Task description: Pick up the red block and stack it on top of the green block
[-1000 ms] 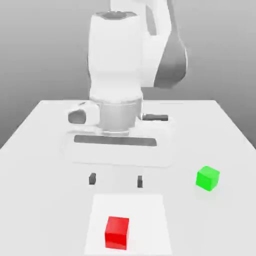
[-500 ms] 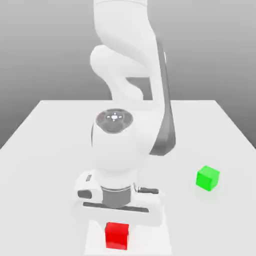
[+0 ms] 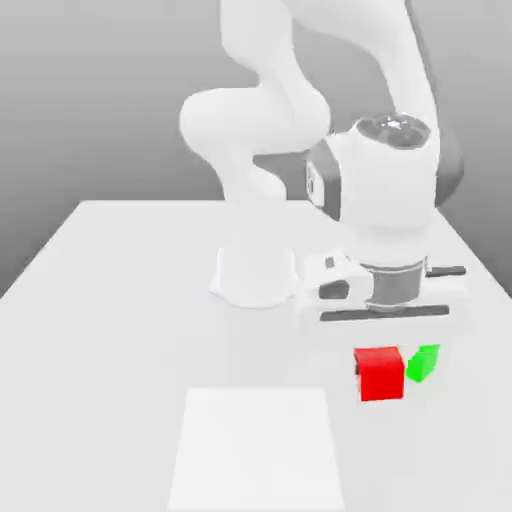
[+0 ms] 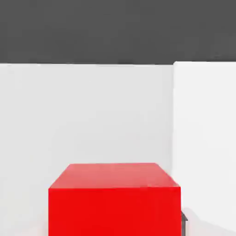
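The biggest risk we saw lay with the arm (image 3: 300, 110) itself: it carried its load across the surface (image 3: 120, 300) low enough that the red block (image 3: 380, 374) could have clipped the green block (image 3: 423, 362) side-on instead of clearing its top. From the exterior view the two cubes overlapped, the red one in front and to that view's left, so we could not tell whether they were touching or merely lined up along the camera's line of sight. A sideways knock would have pushed the green block away from where the stack had to go.

A smaller worry was the grasp. We judged that the gripper (image 3: 381, 352) was clenched on the red block, since the cube hung directly under the hand and sat large in the hand view (image 4: 114, 198). Its shut state was only inferred; the fingers were mostly hidden behind the cube. If that hold was shallow, a fast swing might have tilted the cube, and a tilted cube would have landed crooked.

The red block looked bright and plain, with smooth flat faces and sharp edges, and about the same size as the green one. It sat level, near the exterior view's right, beside the pale square mat (image 3: 257, 445).
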Robot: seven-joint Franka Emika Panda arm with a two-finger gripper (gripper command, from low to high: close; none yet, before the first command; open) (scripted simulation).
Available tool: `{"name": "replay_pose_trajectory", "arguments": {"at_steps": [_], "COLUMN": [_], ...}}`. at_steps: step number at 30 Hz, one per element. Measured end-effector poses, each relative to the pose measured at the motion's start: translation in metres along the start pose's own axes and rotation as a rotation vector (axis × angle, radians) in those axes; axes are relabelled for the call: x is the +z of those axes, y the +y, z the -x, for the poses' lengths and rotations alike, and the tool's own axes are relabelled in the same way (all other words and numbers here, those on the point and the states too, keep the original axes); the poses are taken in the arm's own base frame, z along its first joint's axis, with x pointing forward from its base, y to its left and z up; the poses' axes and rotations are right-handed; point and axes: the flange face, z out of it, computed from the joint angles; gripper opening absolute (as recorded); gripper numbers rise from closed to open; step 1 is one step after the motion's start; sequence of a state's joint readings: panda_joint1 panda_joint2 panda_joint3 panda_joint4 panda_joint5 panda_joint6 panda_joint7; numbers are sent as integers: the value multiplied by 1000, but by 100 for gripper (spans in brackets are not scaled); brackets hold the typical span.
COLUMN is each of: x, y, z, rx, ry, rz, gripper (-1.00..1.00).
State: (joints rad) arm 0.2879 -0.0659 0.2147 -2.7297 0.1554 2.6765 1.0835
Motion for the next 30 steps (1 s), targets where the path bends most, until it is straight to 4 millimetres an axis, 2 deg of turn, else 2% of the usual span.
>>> {"name": "replay_pose_trajectory", "arguments": {"at_steps": [6,8,30], "x": [0,3,47], "y": [19,25,29], "z": [106,122,118], "rx": [-64,-78,-81], "ry": [30,46,90], "rz": [27,34,56], "gripper": [-100,-100,-100]}}
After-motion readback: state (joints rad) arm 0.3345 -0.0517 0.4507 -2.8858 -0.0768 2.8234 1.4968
